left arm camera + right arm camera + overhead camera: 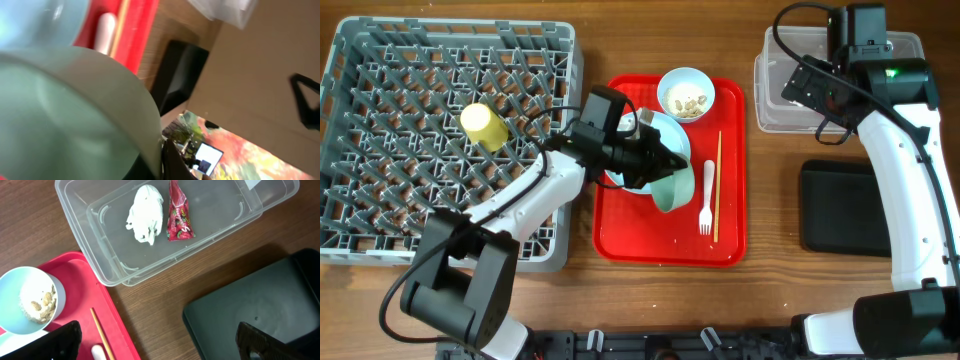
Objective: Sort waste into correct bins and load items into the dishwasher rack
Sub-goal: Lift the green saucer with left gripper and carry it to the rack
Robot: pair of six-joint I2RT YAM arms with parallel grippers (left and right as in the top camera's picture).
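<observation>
A bowl and a plate sit on the red tray [620,235]. The mint bowl [672,190], tipped on edge at centre frame, is clenched at its rim in my left gripper [670,164]. From there the dishwasher rack [450,32] lies toward the left of the frame (my left arm is nearer), with a yellow cup [483,126] inside. My right gripper [157,347] hangs spread and empty near the clear tub [100,255], which holds the tissue [145,212] and the red wrapper [179,216]. Food scraps [687,103] fill the white bowl [665,85].

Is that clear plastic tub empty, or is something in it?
Not empty: a crumpled white tissue and a red wrapper lie inside the tub.
</observation>
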